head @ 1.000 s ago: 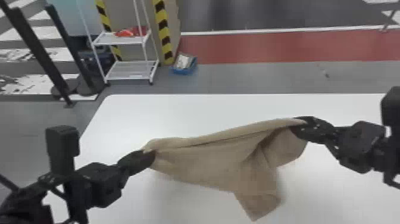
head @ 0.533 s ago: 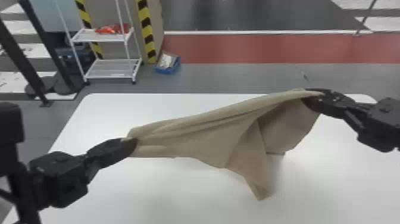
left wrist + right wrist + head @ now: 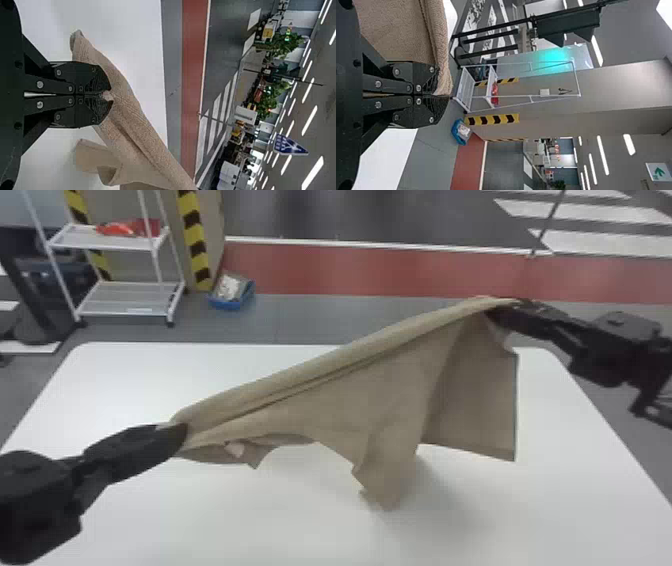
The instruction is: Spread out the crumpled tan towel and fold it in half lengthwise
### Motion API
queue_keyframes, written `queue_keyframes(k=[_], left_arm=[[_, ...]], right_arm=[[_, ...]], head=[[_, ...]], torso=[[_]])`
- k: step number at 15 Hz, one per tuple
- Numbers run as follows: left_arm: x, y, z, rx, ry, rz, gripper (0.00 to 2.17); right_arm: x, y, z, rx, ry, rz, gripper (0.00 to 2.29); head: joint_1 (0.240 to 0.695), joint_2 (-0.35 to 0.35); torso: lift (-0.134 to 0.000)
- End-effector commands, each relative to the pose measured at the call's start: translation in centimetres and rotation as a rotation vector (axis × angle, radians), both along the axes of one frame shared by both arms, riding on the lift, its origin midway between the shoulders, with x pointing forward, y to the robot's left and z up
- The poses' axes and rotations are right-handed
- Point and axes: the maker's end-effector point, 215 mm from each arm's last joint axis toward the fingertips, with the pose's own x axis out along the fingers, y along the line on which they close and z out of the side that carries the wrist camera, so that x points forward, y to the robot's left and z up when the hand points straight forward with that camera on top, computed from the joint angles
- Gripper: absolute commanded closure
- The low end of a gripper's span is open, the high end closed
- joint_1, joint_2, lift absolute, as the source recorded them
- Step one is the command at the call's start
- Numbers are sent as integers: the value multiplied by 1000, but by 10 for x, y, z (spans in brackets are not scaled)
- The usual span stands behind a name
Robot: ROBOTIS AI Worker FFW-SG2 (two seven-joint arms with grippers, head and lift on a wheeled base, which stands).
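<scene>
Left fingers (image 3: pixel 95 75) and right fingers (image 3: pixel 424 75) clench the tan towel (image 3: pixel 320 390) above the table (image 3: pixel 125 375). Its flap near the far right corner has dropped open, advancing the spreading; folds remain.

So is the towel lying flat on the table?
No, the towel hangs creased between the left gripper and the right gripper, over the table.

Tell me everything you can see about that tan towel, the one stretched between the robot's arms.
The tan cloth towel looks matte and finely textured. It's pinched in the jaws of the black left gripper and black right gripper, above the white table. Its creased upper edge runs taut between them; below hang uneven, unfolded flaps. Whether the lowest one touches the tabletop, I can't tell.
</scene>
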Motion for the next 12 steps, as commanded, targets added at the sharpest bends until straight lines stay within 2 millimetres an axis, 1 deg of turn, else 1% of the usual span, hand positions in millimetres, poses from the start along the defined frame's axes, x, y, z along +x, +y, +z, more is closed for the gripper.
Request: queue_keyframes(k=[1, 2, 4, 5, 6, 7, 8, 10, 12], left_arm=[[14, 6, -21, 3, 40, 34, 1261], [22, 12, -33, 5, 58, 55, 1261], [35, 26, -54, 25, 80, 100, 1261], [42, 32, -62, 48, 78, 117, 1261], [48, 34, -70, 70, 77, 126, 1261], [51, 35, -79, 80, 87, 129, 1261], [53, 33, -91, 87, 109, 126, 1261], [56, 26, -109, 94, 135, 113, 1261], [63, 24, -112, 115, 117, 110, 1261]], right_arm=[[50, 38, -30, -41, 73, 38, 1679], [70, 54, -48, -57, 98, 56, 1679], [91, 80, -80, -72, 145, 96, 1669], [93, 95, -90, -60, 154, 119, 1359], [91, 105, -102, -60, 177, 138, 596], [85, 112, -115, -74, 200, 150, 22], [78, 114, -133, -99, 228, 150, -2], [70, 101, -160, -149, 283, 116, 33], [57, 91, -178, -175, 310, 93, 53]], head=[[679, -84], [675, -64], [678, -2], [684, 20], [690, 38], [695, 54], [695, 83], [695, 98], [695, 94]], torso=[[-124], [-124], [-124], [-124], [-124], [-124], [-124], [-124], [-124]])
